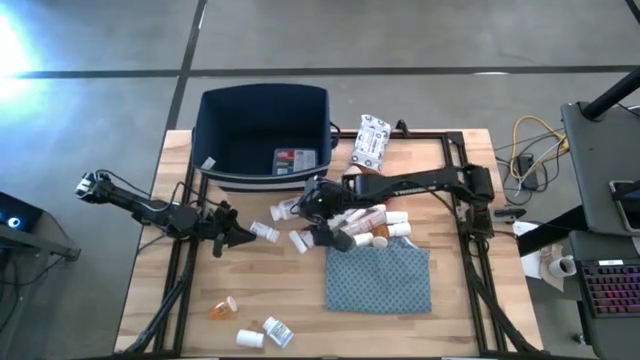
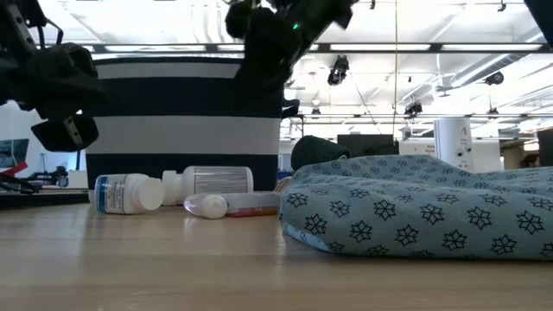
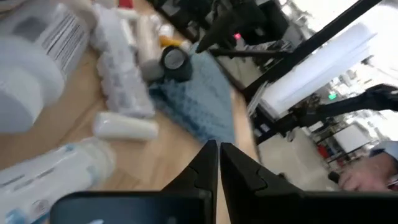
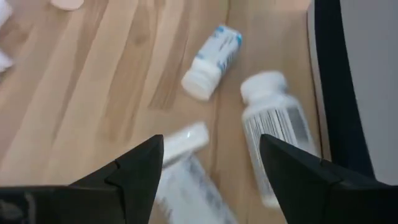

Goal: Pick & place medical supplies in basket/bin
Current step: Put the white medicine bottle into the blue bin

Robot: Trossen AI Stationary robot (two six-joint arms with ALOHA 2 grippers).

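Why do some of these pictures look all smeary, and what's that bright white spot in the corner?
Left wrist view: the white bottles close to the camera are smeared and out of focus. Right wrist view: the pill bottles look soft too. High view: glare washes out the floor at the top left corner. Low view: bright ceiling lights turn the arms into dark shapes.

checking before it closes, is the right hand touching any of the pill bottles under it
Apart. The right wrist view shows the open right hand hovering above the bottles, its fingers above them though the tips overlap them in the picture.
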